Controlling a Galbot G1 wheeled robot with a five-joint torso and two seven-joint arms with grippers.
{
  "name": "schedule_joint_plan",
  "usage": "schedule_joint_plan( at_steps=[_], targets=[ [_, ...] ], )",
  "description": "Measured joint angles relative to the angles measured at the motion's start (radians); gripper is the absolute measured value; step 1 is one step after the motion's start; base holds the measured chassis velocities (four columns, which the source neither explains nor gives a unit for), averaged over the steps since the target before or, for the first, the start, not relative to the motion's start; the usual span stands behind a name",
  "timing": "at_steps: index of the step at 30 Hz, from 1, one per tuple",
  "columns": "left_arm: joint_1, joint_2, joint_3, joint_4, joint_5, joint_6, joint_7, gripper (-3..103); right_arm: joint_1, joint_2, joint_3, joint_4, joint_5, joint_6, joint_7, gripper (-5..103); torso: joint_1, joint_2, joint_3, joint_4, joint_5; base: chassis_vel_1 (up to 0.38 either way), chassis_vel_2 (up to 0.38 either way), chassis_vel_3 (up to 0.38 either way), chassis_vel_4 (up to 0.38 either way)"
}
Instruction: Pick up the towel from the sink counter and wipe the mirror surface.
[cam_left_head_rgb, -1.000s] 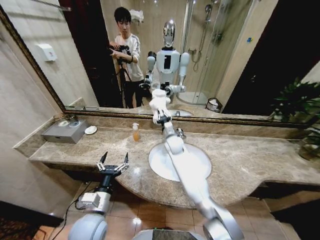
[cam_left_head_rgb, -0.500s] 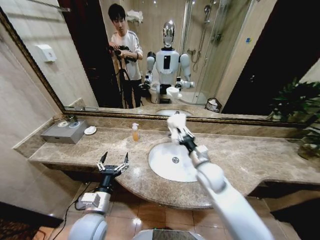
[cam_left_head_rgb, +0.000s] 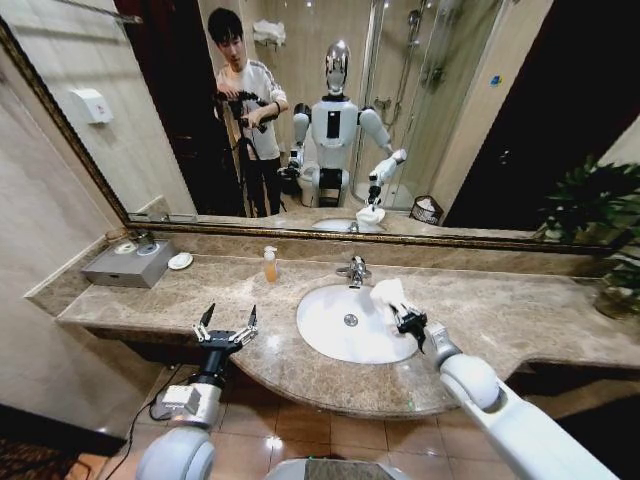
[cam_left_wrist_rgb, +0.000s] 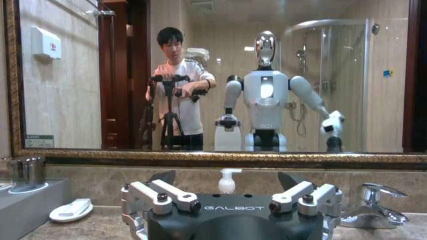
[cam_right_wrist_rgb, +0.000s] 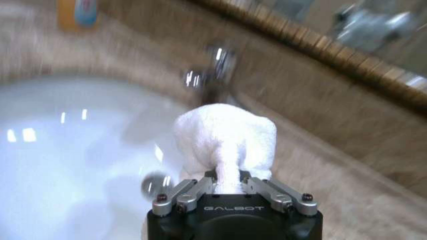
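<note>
— Looking from the head, where do we see the towel?
— Bunched in our right gripper, over the right rim of the basin on the counter, below the mirror. Our left gripper hovers at the counter's front edge, jaws spread.
— And from the left wrist?
— Left gripper wide apart, facing the mirror; a soap bottle and tap stand beyond.
— Right wrist?
— Jaws of the right gripper clamped on the towel, tap just behind it.
</note>
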Motion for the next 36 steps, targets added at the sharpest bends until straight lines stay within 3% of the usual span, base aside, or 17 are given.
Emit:
schedule_joint_plan(
  at_steps=[1, 3, 4, 5, 7, 13, 15, 19, 27, 32, 36],
  targets=[
    [0.000, 0.000, 0.000, 0.000, 0.000, 0.000, 0.000, 100, 0.000, 0.000, 0.000, 0.000, 0.000, 0.000, 0.000, 13, 0.000, 0.000, 0.000, 0.0000, 0.0000, 0.000, 0.000, 0.000, 0.000],
    [0.000, 0.000, 0.000, 0.000, 0.000, 0.000, 0.000, 100, 0.068, -0.011, -0.006, -0.071, -0.022, -0.059, -0.162, 13, 0.000, 0.000, 0.000, -0.0001, -0.0004, 0.000, 0.000, 0.000, 0.000],
    [0.000, 0.000, 0.000, 0.000, 0.000, 0.000, 0.000, 100, 0.119, -0.015, -0.014, -0.129, -0.069, -0.098, -0.285, 13, 0.000, 0.000, 0.000, -0.0002, -0.0003, 0.000, 0.000, 0.000, 0.000],
    [0.000, 0.000, 0.000, 0.000, 0.000, 0.000, 0.000, 100, 0.119, -0.015, -0.014, -0.129, -0.069, -0.098, -0.285, 13, 0.000, 0.000, 0.000, -0.0002, -0.0003, 0.000, 0.000, 0.000, 0.000],
    [0.000, 0.000, 0.000, 0.000, 0.000, 0.000, 0.000, 100, 0.167, -0.026, -0.043, -0.197, -0.085, -0.125, -0.362, 13, 0.000, 0.000, 0.000, -0.0004, -0.0004, 0.000, 0.000, 0.000, 0.000],
    [0.000, 0.000, 0.000, 0.000, 0.000, 0.000, 0.000, 100, 0.239, 0.002, -0.102, -0.271, -0.116, -0.125, -0.376, 13, 0.000, 0.000, 0.000, -0.0010, -0.0001, 0.000, 0.000, 0.000, 0.000],
    [0.000, 0.000, 0.000, 0.000, 0.000, 0.000, 0.000, 100, 0.318, 0.034, -0.155, -0.330, -0.177, -0.121, -0.383, 13, 0.000, 0.000, 0.000, -0.0003, 0.0002, 0.000, 0.000, 0.000, 0.000],
    [0.000, 0.000, 0.000, 0.000, 0.000, 0.000, 0.000, 100, 0.408, 0.042, -0.241, -0.373, -0.208, -0.137, -0.381, 13, 0.000, 0.000, 0.000, 0.0000, -0.0004, 0.000, 0.000, 0.000, 0.000],
    [0.000, 0.000, 0.000, 0.000, 0.000, 0.000, 0.000, 100, 0.542, 0.011, -0.391, -0.414, -0.153, -0.278, -0.387, 13, 0.000, 0.000, 0.000, -0.0003, -0.0003, 0.000, 0.000, 0.000, 0.000],
    [0.000, 0.000, 0.000, 0.000, 0.000, 0.000, 0.000, 100, 0.572, 0.003, -0.425, -0.467, -0.111, -0.282, -0.404, 13, 0.000, 0.000, 0.000, -0.0005, -0.0001, 0.000, 0.000, 0.000, 0.000],
    [0.000, 0.000, 0.000, 0.000, 0.000, 0.000, 0.000, 100, 0.596, 0.038, -0.432, -0.532, -0.113, -0.281, -0.420, 13, 0.000, 0.000, 0.000, -0.0003, -0.0004, 0.000, 0.000, 0.000, 0.000]
  ],
)
